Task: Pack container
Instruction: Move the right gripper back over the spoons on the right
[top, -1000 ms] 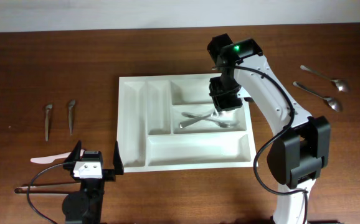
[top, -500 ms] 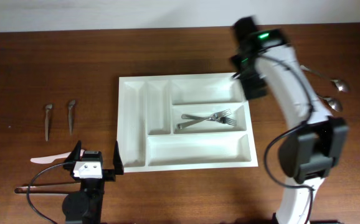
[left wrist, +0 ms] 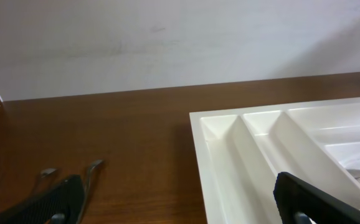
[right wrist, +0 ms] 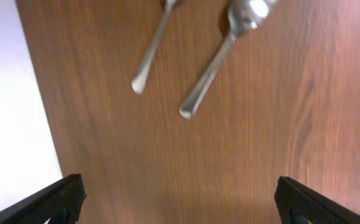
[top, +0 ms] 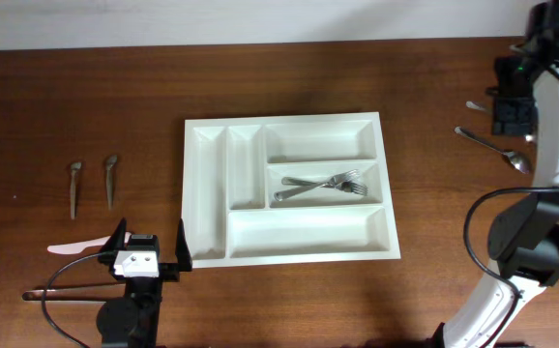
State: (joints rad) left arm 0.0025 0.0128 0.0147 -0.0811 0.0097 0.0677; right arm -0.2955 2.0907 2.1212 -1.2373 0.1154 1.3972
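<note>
The container [top: 207,188], a large white tray with five compartments, lies at the table's middle. Two forks [top: 323,185] lie crossed in its middle wide compartment. My right gripper [top: 509,116] hangs open at the far right above two metal spoons [top: 497,150]. In the right wrist view both spoons [right wrist: 214,62] lie ahead of the empty, open right gripper [right wrist: 180,205]. My left gripper [top: 151,242] rests open near the front left, just left of the container's corner. The left wrist view shows the container [left wrist: 261,143] beyond the open left gripper [left wrist: 180,211].
Two small metal utensils [top: 74,187] [top: 110,179] lie side by side on the left; in the left wrist view one of them [left wrist: 86,180] shows past the left finger. A pale pink plastic utensil [top: 72,247] lies beside the left arm. The table's back edge meets a white wall.
My right gripper opened over the container's middle compartment, then swung away to the far right above the spoons. The forks stay in the tray. The left arm has not moved.
</note>
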